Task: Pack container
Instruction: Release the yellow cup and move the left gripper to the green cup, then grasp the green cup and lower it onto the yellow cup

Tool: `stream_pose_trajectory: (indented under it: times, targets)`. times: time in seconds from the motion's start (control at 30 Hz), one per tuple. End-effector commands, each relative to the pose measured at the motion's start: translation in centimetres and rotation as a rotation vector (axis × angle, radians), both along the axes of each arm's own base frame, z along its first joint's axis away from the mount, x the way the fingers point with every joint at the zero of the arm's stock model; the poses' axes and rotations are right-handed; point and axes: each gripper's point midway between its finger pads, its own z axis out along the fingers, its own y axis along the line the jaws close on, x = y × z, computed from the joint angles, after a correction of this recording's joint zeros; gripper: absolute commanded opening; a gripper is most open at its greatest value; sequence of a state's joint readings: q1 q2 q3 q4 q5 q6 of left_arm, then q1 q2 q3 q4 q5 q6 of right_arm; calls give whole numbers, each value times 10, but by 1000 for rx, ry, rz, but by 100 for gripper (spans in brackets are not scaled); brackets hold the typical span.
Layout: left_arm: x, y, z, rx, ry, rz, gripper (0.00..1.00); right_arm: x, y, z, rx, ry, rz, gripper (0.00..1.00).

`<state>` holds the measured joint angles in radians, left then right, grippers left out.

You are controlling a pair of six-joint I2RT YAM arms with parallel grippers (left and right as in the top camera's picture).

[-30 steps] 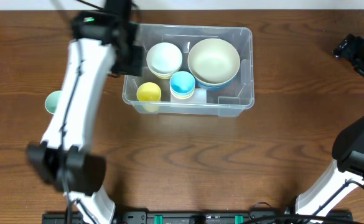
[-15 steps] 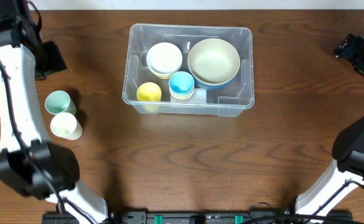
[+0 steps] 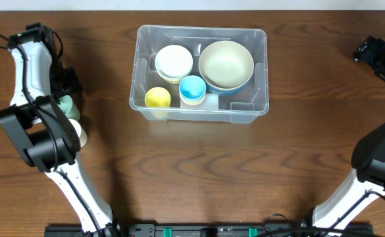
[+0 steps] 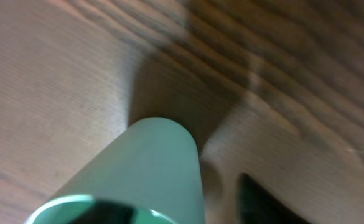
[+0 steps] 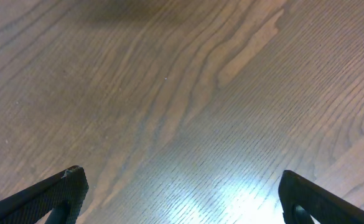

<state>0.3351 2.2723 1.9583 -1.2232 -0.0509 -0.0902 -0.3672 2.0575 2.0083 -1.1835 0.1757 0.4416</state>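
Observation:
The container (image 3: pixel 262 72), a clear bin at the table's back centre, holds a white bowl (image 3: pixel 174 61), a cream bowl (image 3: pixel 226 62) nested in a blue one, a yellow cup (image 3: pixel 157 97) and a blue cup (image 3: pixel 193 87). A green cup (image 3: pixel 70 107) and a cream cup (image 3: pixel 79 132) stand at the left, partly hidden by my left arm. My left gripper (image 3: pixel 66 84) is right over the green cup. In the left wrist view only the green cup's wall is in the gap of the gripper (image 4: pixel 182 208); the right finger (image 4: pixel 259 200) stands a little clear of the cup's side. My right gripper (image 3: pixel 375 56) is open far right.
The right wrist view shows only bare wood between the wide-set fingers (image 5: pixel 60 193) of the right gripper (image 5: pixel 188 205). My left arm's white links (image 3: pixel 31 72) lie over the table's left side beside the two cups.
My left arm has swung from the container's left wall out to the far left and come down onto the green cup, jaws narrowing. The right arm has not moved.

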Motion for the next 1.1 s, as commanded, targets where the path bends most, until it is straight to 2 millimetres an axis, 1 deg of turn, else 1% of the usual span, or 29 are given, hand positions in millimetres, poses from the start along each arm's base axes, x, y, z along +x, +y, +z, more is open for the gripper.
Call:
stream_pose_trajectory:
  times: [0.0, 0.07, 0.17, 0.23, 0.3, 0.37, 0.43, 0.53, 0.6, 0.67, 0.7, 0.77, 0.8, 0.83, 0.87, 0.9, 0.97, 1.0, 1.07]
  targets:
    - [-4, 0, -17, -13, 41, 4, 25, 1, 2, 8, -9, -21, -12, 99]
    - [-5, 0, -21, -16, 51, 4, 6, 1, 2, 8, -9, -21, -12, 99]
    - [-3, -2, -19, -28, 38, 6, 6, 1, 2, 8, -9, -21, -12, 99]
    - [0, -7, -11, -53, 20, 6, 6, 1, 2, 8, -9, -22, -12, 99]
    - [6, -14, 4, -74, -17, 2, 6, 1, 2, 8, -9, -21, -12, 99]
    - [12, -21, 25, -81, -64, -12, 6, 1, 2, 8, -9, -21, -12, 99]
    - [19, -34, 50, -93, -130, -34, 6, 1, 2, 8, -9, -21, -12, 99]
    - [25, -63, 93, -122, -239, -89, 6, 1, 2, 8, -9, -21, -12, 99]
    - [25, -89, 124, -131, -310, -147, 6, 1, 2, 8, -9, -21, -12, 99]
    - [23, -121, 154, -137, -376, -232, 6, 1, 2, 8, -9, -22, -12, 99]
    - [21, -140, 168, -138, -408, -285, 6, 1, 2, 8, -9, -21, -12, 99]
    - [14, -178, 191, -141, -458, -417, 6, 1, 2, 8, -9, -21, -12, 99]
    - [10, -196, 198, -143, -473, -488, 6, 1, 2, 8, -9, -21, -12, 99]
    - [4, -220, 205, -149, -488, -578, 6, 1, 2, 8, -9, -22, -12, 99]
    - [0, -235, 208, -154, -490, -629, 6, 1, 2, 8, -9, -21, -12, 99]
    - [-6, -257, 209, -163, -487, -710, 6, 1, 2, 8, -9, -21, -12, 99]
    - [-16, -280, 205, -156, -460, -803, 6, 1, 2, 8, -9, -21, -12, 99]
    - [-20, -288, 200, -134, -438, -837, 6, 1, 2, 8, -9, -21, -12, 99]
    - [-24, -297, 189, -100, -399, -877, 6, 1, 2, 8, -9, -21, -12, 99]
